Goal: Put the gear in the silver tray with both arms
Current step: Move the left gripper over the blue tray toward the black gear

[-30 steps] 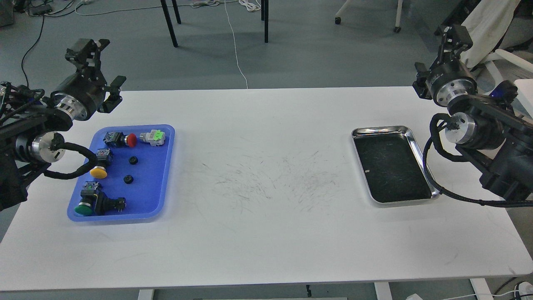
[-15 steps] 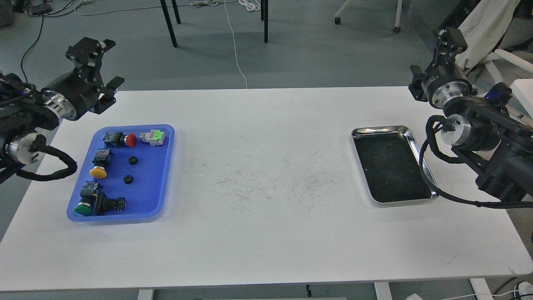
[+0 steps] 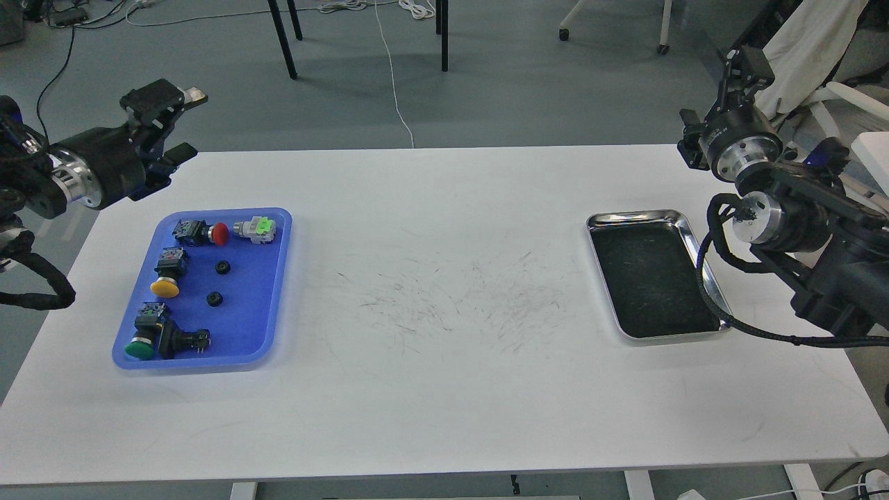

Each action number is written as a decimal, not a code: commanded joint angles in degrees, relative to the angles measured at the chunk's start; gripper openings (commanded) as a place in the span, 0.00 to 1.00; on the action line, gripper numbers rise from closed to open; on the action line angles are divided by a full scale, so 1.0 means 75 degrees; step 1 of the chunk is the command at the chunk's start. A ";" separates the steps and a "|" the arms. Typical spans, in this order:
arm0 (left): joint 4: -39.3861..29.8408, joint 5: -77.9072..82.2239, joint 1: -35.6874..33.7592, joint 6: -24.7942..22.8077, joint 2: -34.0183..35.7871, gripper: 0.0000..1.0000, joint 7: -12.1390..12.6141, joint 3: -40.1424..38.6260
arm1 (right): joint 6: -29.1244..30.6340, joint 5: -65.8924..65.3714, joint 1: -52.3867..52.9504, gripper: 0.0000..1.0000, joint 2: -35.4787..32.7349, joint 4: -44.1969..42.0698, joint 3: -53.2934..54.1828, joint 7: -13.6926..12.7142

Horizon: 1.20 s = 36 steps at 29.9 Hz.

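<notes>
The silver tray (image 3: 703,258) lies at the table's (image 3: 444,389) right end, well apart from the blue tray (image 3: 267,292) holding two small black gears (image 3: 222,267) among push buttons (image 3: 165,285). Left gripper (image 3: 173,121) fingers apart; right gripper (image 3: 744,64), cannot tell.

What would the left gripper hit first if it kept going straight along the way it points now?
Nothing as far as this view shows: the left gripper points slightly down and away past the table's far edge, toward open floor. Depth is hard to judge.
</notes>
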 commanded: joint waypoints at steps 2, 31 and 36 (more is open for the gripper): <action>-0.0010 0.0828 -0.0118 0.0220 -0.0097 0.98 0.0031 0.0395 | -0.0009 0.0000 -0.0012 0.99 -0.0007 0.0002 -0.0023 0.0001; -0.0374 0.3360 -0.1054 0.1287 -0.1047 0.98 0.0020 0.2622 | 0.0002 -0.0023 -0.0094 0.99 -0.0089 0.0014 -0.0023 0.0012; 0.0035 0.4029 -0.1219 0.1580 -0.1140 0.92 0.0008 0.3197 | -0.0009 -0.0035 -0.0094 0.99 -0.0089 0.0119 -0.0011 0.0012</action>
